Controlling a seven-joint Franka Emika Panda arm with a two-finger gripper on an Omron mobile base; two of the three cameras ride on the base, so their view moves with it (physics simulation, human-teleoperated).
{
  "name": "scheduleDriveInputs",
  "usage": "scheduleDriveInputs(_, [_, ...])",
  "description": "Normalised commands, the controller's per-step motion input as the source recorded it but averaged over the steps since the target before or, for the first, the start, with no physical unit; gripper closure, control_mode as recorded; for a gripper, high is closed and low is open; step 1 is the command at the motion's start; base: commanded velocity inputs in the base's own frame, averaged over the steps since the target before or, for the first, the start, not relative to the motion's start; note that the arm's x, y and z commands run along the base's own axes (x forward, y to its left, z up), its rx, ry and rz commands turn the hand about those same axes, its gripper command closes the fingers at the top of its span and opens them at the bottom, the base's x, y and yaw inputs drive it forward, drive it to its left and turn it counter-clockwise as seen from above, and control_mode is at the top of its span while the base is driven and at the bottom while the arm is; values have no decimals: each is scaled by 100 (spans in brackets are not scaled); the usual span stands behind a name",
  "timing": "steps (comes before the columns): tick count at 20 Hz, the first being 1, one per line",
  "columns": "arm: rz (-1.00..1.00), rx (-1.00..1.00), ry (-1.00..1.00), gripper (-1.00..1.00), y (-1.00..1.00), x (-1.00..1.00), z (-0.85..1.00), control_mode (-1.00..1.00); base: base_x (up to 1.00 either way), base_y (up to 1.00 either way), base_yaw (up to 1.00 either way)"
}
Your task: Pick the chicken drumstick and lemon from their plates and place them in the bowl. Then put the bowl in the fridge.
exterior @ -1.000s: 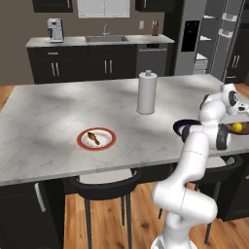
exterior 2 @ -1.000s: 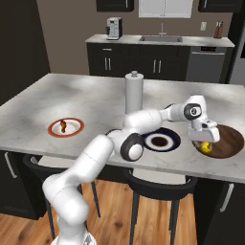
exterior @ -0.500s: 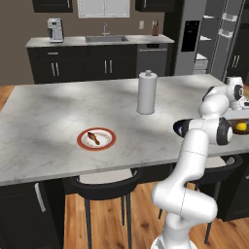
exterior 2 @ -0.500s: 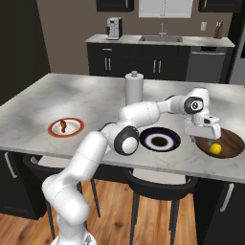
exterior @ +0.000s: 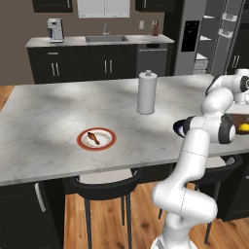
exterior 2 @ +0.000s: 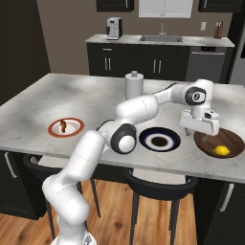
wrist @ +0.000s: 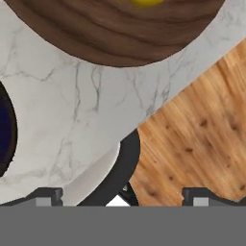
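The lemon (exterior 2: 221,150) lies in the bowl (exterior 2: 237,142), so the drumstick (exterior 2: 62,127) is the next thing to fetch. It sits on the orange-rimmed plate (exterior 2: 76,128), well apart from the gripper (exterior 2: 201,128), right across the island (exterior 2: 91,95) towards the arm's left. The gripper hangs by the bowl's near-left rim, jaws spread wide and empty. The drumstick's long axis runs diagonally across its plate

In the hand view, the lemon (wrist: 142,2) and wooden bowl (wrist: 115,33) are cut off by the top edge, and the navy-rimmed plate (wrist: 6,129) by the left edge. In the left base view, the arm hides part of the bowl.
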Motion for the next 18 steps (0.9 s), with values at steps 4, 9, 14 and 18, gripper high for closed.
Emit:
scheduleDriveInputs(4, [0,10,0,-100,71,-27,4,-100,0,0,0])
scheduleDriveInputs(9, [0,5,0,-100,77,-21,0,-100,0,0,0])
scheduleDriveInputs(14, [0,0,-1,-100,85,-16,-4,-100,0,0,0])
scheduleDriveInputs(18, [0,-2,-1,-100,89,-8,-4,-100,0,0,0])
